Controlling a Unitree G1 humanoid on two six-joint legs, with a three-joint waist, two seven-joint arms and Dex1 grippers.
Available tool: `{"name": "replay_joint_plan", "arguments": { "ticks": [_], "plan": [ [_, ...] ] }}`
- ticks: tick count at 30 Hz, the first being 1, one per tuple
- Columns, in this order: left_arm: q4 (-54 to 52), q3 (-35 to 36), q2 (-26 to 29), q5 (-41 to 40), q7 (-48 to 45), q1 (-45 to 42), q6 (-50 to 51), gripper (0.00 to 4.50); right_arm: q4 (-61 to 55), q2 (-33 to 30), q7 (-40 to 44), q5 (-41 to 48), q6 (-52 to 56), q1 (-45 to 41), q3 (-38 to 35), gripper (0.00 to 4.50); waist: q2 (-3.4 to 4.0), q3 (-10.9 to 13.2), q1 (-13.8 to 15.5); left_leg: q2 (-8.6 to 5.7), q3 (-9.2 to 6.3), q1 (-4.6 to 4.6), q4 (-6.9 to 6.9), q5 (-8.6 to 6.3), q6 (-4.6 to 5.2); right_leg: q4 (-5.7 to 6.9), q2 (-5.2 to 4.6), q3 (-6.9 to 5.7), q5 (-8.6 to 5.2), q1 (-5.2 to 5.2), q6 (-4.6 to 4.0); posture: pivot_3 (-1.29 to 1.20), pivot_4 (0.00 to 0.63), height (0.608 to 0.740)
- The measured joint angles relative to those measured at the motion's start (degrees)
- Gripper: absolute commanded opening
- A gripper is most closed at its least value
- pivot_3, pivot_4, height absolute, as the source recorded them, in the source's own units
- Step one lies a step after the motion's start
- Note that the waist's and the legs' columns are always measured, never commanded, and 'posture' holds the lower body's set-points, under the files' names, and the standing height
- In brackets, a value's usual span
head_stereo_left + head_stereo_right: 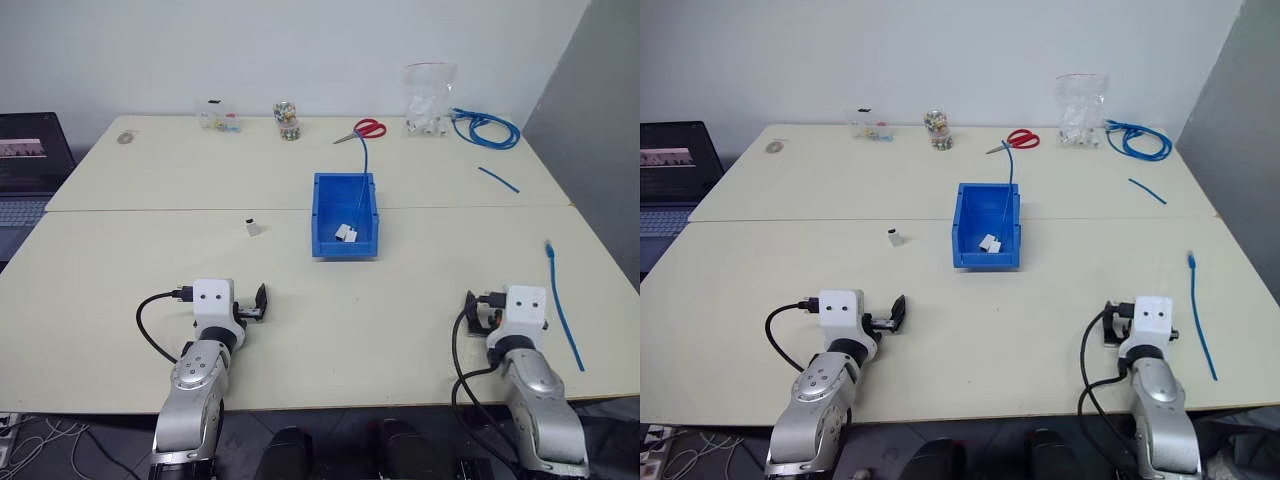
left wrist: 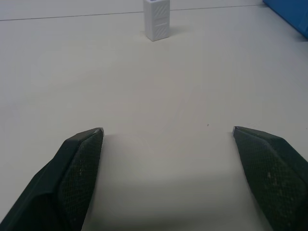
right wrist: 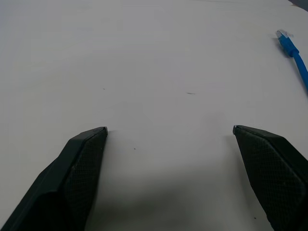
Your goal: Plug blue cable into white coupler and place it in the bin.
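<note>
both my grippers, left gripper (image 2: 168,132) and right gripper (image 3: 170,130), hang with fingers spread, empty. white coupler (image 1: 253,228) at twelve o'clock of my left; blue cable (image 1: 563,303) at one o'clock of my right; bin (image 1: 345,242) between. i'd pinch the cable near its plug.

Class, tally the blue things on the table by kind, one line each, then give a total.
Bin: 1
Thin straight cables: 2, one by the right edge, one running into the bin
Coiled cable bundle: 1
Short cable scrap: 1
Total: 5
</note>
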Motion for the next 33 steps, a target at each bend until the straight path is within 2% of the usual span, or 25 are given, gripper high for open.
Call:
{"name": "replay_joint_plan", "arguments": {
  "ticks": [28, 30, 33],
  "plan": [
    [-1.9, -0.2, -0.5, 0.4, 0.9, 1.5, 0.5, 4.50, -0.5, -1.2, 0.1, -0.8, 0.0, 0.6, 1.0, 4.45, 0.00, 0.0, 0.0, 0.00, 0.00, 0.00, 0.00, 0.00, 0.00, -0.01, 0.00, 0.00, 0.00, 0.00, 0.00, 0.00, 0.150, 0.740],
    [-2.1, -2.5, 3.5, 1.9, -1.8, 1.8, -0.8, 4.50, -0.7, -2.0, 0.2, -1.4, 0.0, 0.5, 1.4, 4.45, -0.02, 0.0, 0.0, 0.00, 0.04, -0.01, -0.01, 0.00, 0.00, -0.01, 0.01, 0.01, -0.01, -0.01, -0.02, 0.00, 0.150, 0.740],
    [-5.0, -6.0, 9.9, 1.2, -10.8, 1.6, -2.6, 4.50, -2.2, -4.3, -0.1, -2.5, 0.9, 0.0, 0.4, 4.45, 0.02, 0.0, 0.0, 0.00, 0.03, -0.01, -0.02, 0.00, 0.00, 0.00, 0.00, -0.01, -0.03, -0.02, -0.05, 0.00, 0.150, 0.740]
  ]
}}
